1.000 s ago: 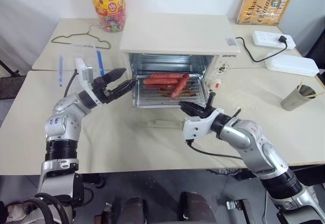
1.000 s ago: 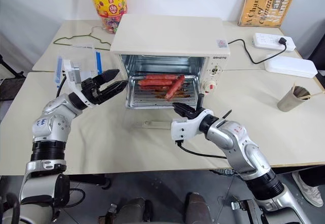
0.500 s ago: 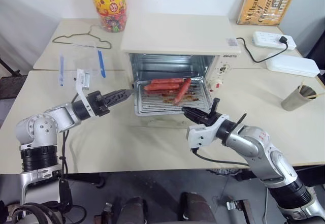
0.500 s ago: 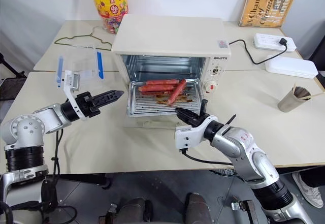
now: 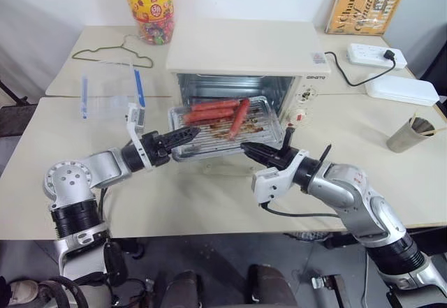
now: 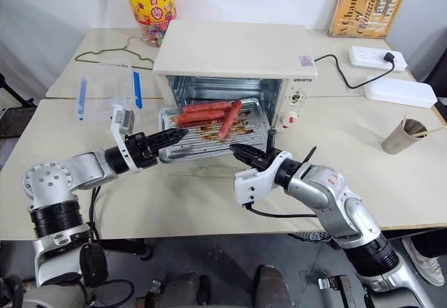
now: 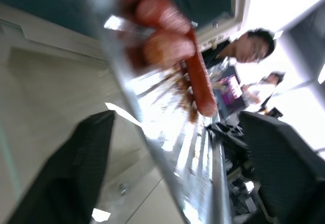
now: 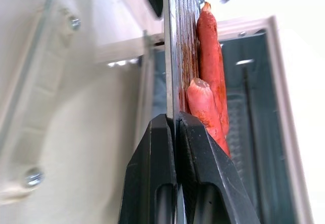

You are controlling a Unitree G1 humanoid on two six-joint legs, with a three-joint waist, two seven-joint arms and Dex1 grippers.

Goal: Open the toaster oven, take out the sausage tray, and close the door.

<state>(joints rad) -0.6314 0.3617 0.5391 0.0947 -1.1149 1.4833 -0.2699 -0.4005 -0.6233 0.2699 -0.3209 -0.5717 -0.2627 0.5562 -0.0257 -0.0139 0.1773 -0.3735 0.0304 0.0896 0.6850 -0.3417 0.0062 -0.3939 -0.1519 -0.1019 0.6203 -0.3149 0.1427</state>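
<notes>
Left eye view puts the right pincer nearest, pressed together on the front rim of the sausage tray; the right wrist view shows that thin metal edge clamped between its two black fingers. Just beside it, the left pincer has its fingers either side of the tray's left front corner, one above and one below the rim, with a gap showing, so I judge it not yet clamped. The tray hangs mostly out of the toaster oven, raised above the counter, with three sausages lying loose on it.

My guess is that the tray is light and stiff but slick. The round sausages could roll if it tips, so it wants holding level by the rim at two spread points, as it nearly is now. It may also be greasy.

Under the tray, the door lies dropped open, its glass hard to make out. Further back stand a candy jar and a book.
</notes>
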